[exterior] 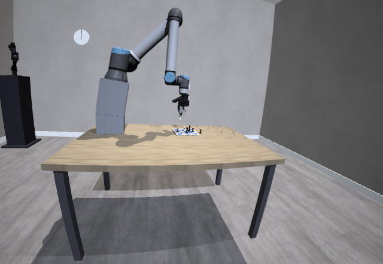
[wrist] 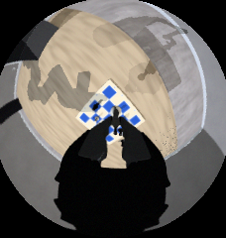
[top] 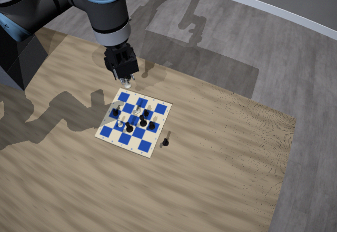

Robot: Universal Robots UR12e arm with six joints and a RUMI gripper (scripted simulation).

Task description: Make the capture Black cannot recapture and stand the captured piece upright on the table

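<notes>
A small blue and cream chessboard point(top: 134, 122) lies on the wooden table. Several black pieces point(top: 142, 121) and two white pieces point(top: 137, 110) stand on it. One black piece point(top: 165, 141) stands upright on the table just off the board's right edge. My gripper point(top: 126, 82) is shut on a white piece point(top: 127, 84) and holds it high in the air above the board's far edge. It shows the same way in the exterior view point(exterior: 180, 112), well above the board point(exterior: 184, 131). In the wrist view the white piece point(wrist: 114, 154) sits between the dark fingers, with the board point(wrist: 109, 114) far below.
The robot's grey base point(exterior: 111, 106) stands at the table's back left. The arm's shadow point(top: 54, 110) falls across the table left of the board. A black pedestal point(exterior: 17, 109) stands on the floor at the far left.
</notes>
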